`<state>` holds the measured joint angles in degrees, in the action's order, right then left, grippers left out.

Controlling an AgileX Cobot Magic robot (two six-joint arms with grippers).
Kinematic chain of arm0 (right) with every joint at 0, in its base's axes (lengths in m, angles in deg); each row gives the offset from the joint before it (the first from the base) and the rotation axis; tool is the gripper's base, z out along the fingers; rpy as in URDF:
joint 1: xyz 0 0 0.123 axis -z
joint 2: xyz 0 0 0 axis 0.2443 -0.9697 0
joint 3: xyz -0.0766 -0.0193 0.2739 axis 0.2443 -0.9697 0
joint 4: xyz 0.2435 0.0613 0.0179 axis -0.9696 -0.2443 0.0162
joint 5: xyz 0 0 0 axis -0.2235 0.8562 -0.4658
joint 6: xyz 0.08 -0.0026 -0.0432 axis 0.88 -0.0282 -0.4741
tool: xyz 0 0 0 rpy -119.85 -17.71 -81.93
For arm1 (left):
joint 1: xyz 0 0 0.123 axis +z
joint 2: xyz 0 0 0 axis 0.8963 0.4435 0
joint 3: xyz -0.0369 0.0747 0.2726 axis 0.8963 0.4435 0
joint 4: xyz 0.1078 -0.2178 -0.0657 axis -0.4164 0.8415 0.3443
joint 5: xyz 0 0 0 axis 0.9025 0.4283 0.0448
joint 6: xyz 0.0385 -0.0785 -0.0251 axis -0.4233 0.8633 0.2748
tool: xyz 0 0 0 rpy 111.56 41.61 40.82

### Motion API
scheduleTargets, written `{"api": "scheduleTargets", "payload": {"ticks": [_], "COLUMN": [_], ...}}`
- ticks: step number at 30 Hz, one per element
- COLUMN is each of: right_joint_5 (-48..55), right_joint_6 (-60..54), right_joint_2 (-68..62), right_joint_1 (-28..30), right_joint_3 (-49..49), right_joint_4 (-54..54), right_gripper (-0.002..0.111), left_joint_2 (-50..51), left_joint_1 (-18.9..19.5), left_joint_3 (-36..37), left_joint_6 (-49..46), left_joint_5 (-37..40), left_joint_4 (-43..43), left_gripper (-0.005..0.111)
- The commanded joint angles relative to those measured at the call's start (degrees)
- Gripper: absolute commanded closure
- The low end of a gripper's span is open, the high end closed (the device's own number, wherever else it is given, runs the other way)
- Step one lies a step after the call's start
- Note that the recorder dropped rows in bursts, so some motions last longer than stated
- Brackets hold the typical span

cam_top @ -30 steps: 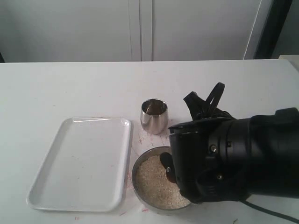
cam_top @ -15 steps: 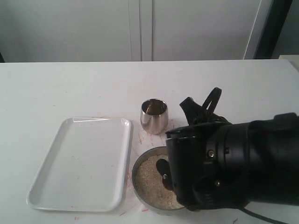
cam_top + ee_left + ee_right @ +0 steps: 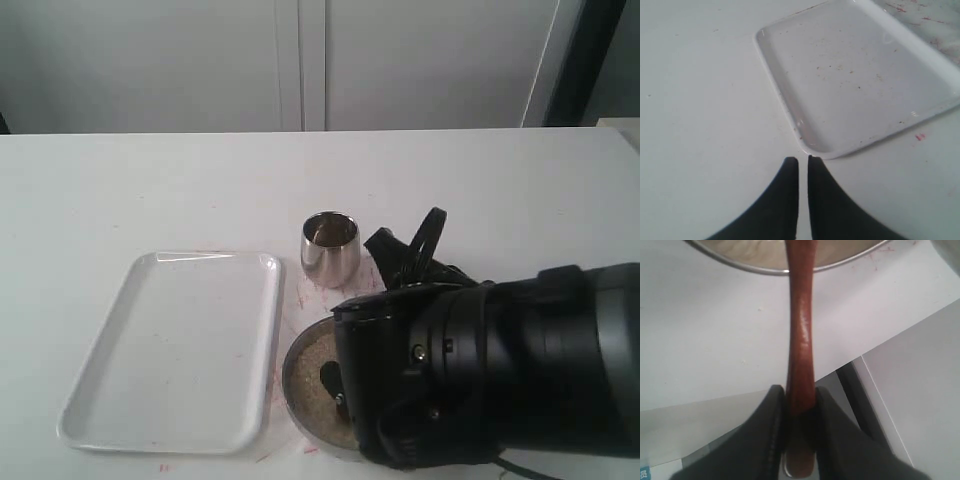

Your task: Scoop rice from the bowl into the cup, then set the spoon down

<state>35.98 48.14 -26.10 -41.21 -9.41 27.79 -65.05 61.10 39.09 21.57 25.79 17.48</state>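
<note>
Right fingers: clenched on your spoon handle.
Spoon axis: straight out from them, over the bowl rim; tip probably hidden.
Cup: just above bowl, mid-frame.
Left fingers: closed, empty.

Shows the right gripper clamped on the spoon, one dark finger pressed to each side of the slim reddish-brown handle close to its butt end, with that end poking just past the fingers. Follows the handle straight away from the gripper, above the white table, over the shiny steel rim of the bowl and on above the blurred, pale tan rice, the spoon's oval end cut off by the frame. Takes in, past the table's edge, a dark bar, pale panels and a scrap of blue label at one corner.
</note>
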Motion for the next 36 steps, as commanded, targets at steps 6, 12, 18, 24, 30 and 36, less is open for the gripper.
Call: {"api": "scheduleTargets", "payload": {"ticks": [6, 12, 18, 24, 30, 36], "right_joint_5": [-3.71, -4.93, -5.0, -1.8, -0.67, 0.65], "right_joint_6": [-0.72, -0.72, 3.62, 15.21, 25.63, 27.54], "right_joint_2": [-0.03, -0.03, -0.03, -0.03, -0.03, 1.33], "right_joint_1": [-0.19, -0.19, -0.05, 0.04, 0.07, 2.93], "right_joint_3": [-0.31, -0.31, -0.31, -0.31, -0.31, -0.31], "right_joint_4": [-3.15, -5.33, -7.13, -7.13, -9.06, -12.98], "right_gripper": [0.107, 0.107, 0.107, 0.107, 0.107, 0.107], "left_joint_2": [-0.17, -0.17, -0.17, -0.17, -0.17, -0.17], "left_joint_1": [0.14, 0.14, 0.14, 0.14, 0.14, 0.14], "left_joint_3": [0.29, 0.29, 0.29, 0.29, 0.29, 0.29], "left_joint_6": [-0.22, -0.22, -0.22, -0.22, -0.22, -0.22], "left_joint_5": [0.27, 0.27, 0.27, 0.27, 0.27, 0.27], "left_joint_4": [0.62, 0.62, 0.62, 0.62, 0.62, 0.62], "left_gripper": [0.092, 0.092, 0.092, 0.092, 0.092, 0.092]}}
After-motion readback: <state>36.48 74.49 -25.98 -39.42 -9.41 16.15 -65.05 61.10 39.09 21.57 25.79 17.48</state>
